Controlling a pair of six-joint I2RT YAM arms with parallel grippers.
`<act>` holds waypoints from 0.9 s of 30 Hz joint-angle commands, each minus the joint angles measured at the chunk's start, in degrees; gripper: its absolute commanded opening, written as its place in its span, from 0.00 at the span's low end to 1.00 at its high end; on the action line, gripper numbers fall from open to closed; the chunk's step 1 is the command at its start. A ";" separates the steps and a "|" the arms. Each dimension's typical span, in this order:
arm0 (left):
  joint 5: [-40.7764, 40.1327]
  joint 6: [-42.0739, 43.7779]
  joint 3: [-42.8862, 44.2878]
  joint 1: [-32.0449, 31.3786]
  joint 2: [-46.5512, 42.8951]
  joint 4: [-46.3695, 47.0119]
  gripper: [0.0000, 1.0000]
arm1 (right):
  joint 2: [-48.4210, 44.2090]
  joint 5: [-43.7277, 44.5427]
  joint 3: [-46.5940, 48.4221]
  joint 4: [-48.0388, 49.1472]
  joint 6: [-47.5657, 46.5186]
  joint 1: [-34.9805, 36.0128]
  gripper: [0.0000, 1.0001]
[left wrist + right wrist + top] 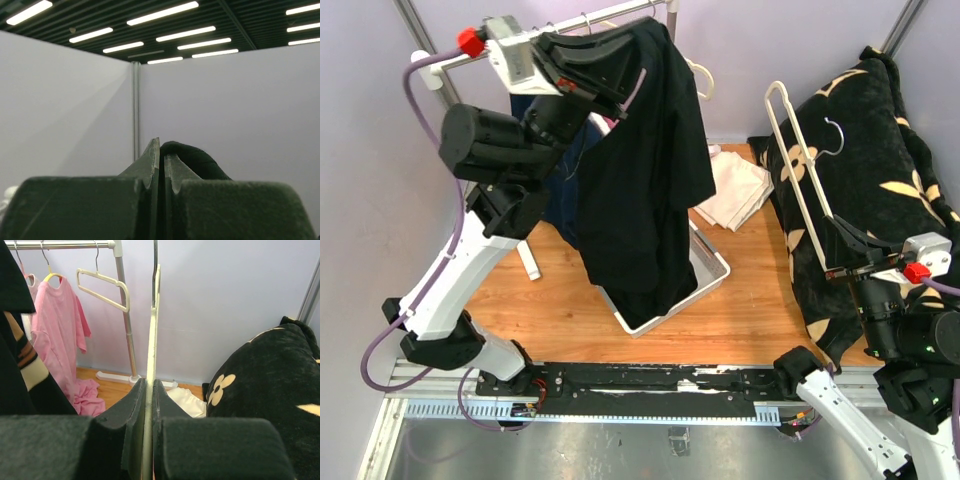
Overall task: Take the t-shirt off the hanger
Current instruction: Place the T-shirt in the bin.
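Cloth of the t-shirt [650, 170] looks soft and light, draping from the left gripper [161, 150] clamped on its top fold, upper centre; the right gripper [148, 390] pinches the stiff hanger [151, 340].

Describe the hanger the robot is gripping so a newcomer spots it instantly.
Find the black flower-patterned blanket at the far right. Rising in front of it is a cream hanger, its lower end pinched in the right hand. Unlike the empty hanger on the rail, it hangs from nothing.

White basket [713, 265] on worktop [760, 310]; folded cream cloth [738, 190] just behind basket; black floral blanket [880, 150] right of basket.
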 commanded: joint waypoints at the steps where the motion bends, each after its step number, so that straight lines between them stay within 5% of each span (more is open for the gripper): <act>1: -1.76 -1.63 -6.03 -0.01 -1.33 1.56 0.01 | 0.08 0.11 0.43 2.57 0.26 0.92 0.01; 11: -4.32 -1.09 -21.68 -0.31 -6.12 -0.45 0.01 | 0.59 0.60 -1.64 3.41 -0.08 0.93 0.01; 27: -9.87 -3.40 -50.84 -1.41 -26.61 -12.44 0.01 | 4.53 -1.84 -5.70 7.73 1.29 0.92 0.01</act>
